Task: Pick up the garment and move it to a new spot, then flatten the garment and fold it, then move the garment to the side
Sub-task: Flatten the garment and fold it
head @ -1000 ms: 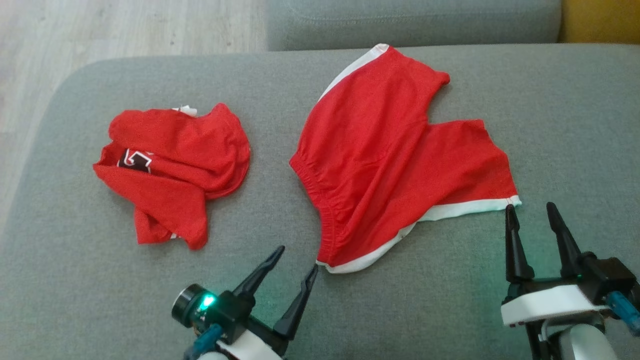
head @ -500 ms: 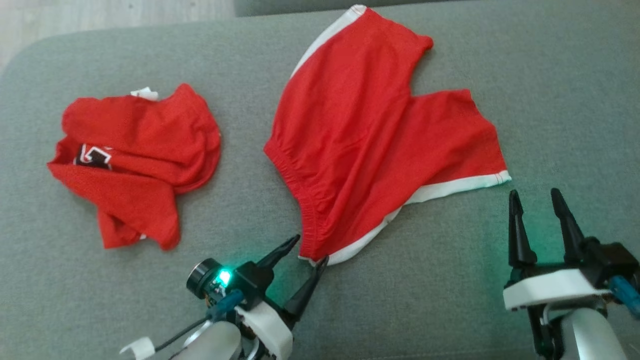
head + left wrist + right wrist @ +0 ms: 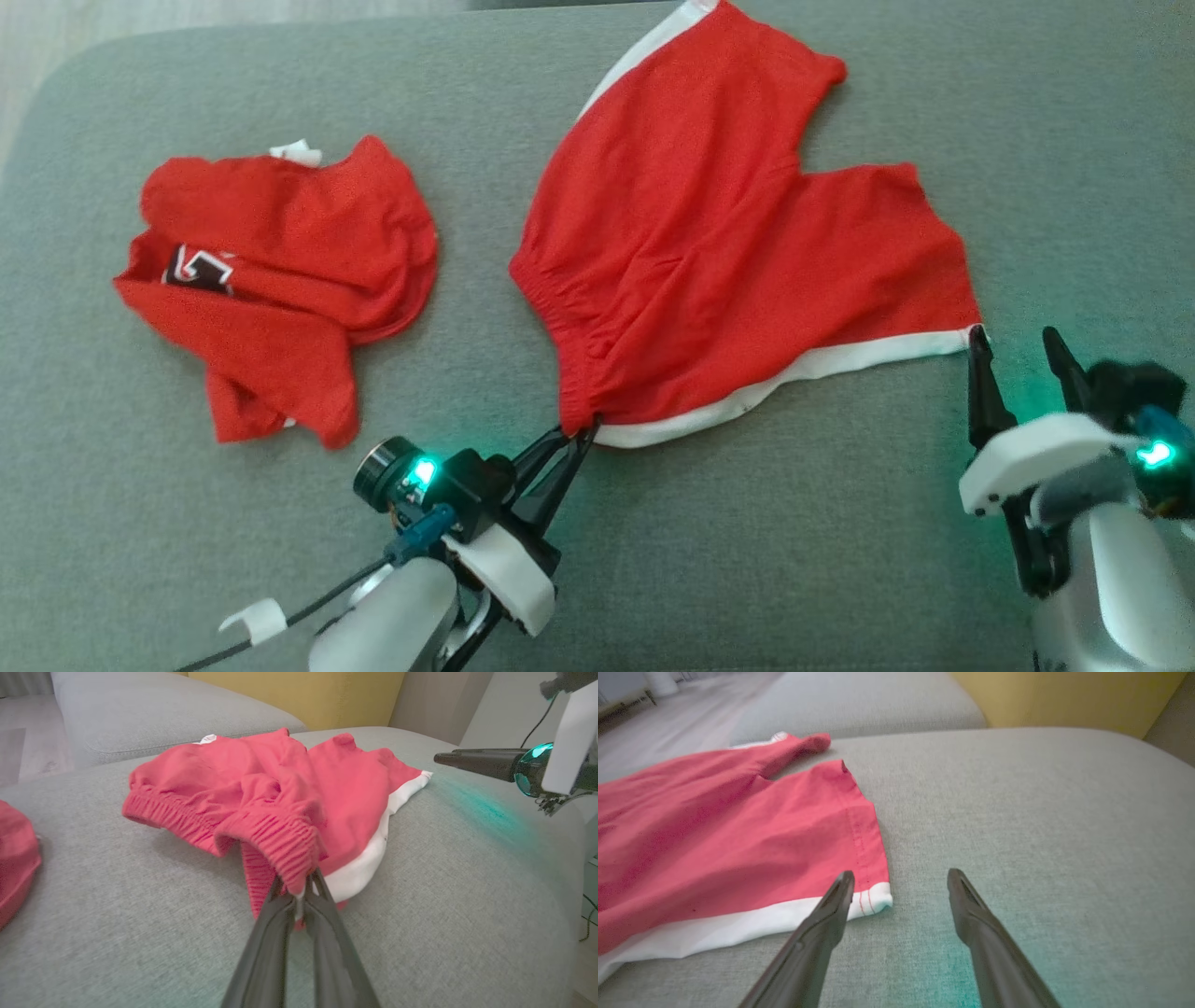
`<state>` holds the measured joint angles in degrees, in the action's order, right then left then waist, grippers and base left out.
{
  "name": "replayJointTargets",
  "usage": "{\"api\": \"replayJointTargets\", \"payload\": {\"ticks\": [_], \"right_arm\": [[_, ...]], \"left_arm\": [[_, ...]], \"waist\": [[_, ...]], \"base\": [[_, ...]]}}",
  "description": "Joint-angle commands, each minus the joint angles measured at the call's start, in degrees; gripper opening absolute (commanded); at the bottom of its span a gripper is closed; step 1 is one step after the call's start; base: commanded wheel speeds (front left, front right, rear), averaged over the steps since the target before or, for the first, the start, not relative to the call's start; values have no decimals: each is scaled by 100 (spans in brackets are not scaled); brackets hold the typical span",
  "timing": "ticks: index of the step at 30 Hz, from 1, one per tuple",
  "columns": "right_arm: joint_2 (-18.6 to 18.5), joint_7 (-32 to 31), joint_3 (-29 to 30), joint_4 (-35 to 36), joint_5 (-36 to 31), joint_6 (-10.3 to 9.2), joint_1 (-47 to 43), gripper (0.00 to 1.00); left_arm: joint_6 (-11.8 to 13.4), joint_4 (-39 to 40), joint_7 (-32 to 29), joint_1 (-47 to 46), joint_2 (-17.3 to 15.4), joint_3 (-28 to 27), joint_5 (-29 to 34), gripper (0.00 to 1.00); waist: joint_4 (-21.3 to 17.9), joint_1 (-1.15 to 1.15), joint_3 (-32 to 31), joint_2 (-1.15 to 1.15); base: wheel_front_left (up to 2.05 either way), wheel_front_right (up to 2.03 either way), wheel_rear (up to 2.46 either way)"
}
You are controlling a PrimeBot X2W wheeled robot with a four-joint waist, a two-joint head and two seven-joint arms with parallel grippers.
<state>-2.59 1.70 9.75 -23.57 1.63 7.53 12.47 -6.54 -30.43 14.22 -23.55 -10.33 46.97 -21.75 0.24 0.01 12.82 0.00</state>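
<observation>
on the grey sofa [image 3: 747,560], red shorts [image 3: 709,252] with white trim lie spread.

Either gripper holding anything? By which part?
Left gripper is shut on the red shorts, pinching the near end of the elastic waistband. Right gripper is open by the hem corner, holding nothing.

Red fabric shorts with white side stripes and a gathered elastic waistband [image 3: 709,233] lie spread on the grey fabric sofa seat [image 3: 840,560]. Waistband toward my left; the two legs splay away in a V, one toward the far edge, one toward my right. Near waistband corner is bunched and raised, pinched tight in my left jaws. The right leg's white hem corner lies flat at my wide-spread right jaws; contact unclear.
</observation>
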Motion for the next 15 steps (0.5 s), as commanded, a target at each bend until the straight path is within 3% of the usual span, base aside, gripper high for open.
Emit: {"api": "replayJointTargets", "payload": {"ticks": [1,6,12,13,15], "right_arm": [[-30,-56,-105,97,-83,-4,201,100],[-29,-467,-15,-375,-518,-4,508,100],[-29,-482,-18,-861,-762,-4,675,100],[-29,-506,-73,-944,-749,-4,684,0],[-29,-489,-136,-1039,-828,-4,684,0]], "left_arm": [[24,175,53,-223,-53,-181,42,0],[19,293,67,-264,-13,-176,81,0],[9,342,74,-319,65,-121,132,0],[6,340,74,-322,66,-115,133,0],[1,312,75,-316,41,-106,131,0]], "waist": [[64,-1,4,0],[209,-1,52,0],[305,-1,111,0],[308,-1,102,0],[297,-1,61,0]], "base": [[0,0,0],[0,0,0],[0,0,0],[0,0,0],[0,0,0]]}}
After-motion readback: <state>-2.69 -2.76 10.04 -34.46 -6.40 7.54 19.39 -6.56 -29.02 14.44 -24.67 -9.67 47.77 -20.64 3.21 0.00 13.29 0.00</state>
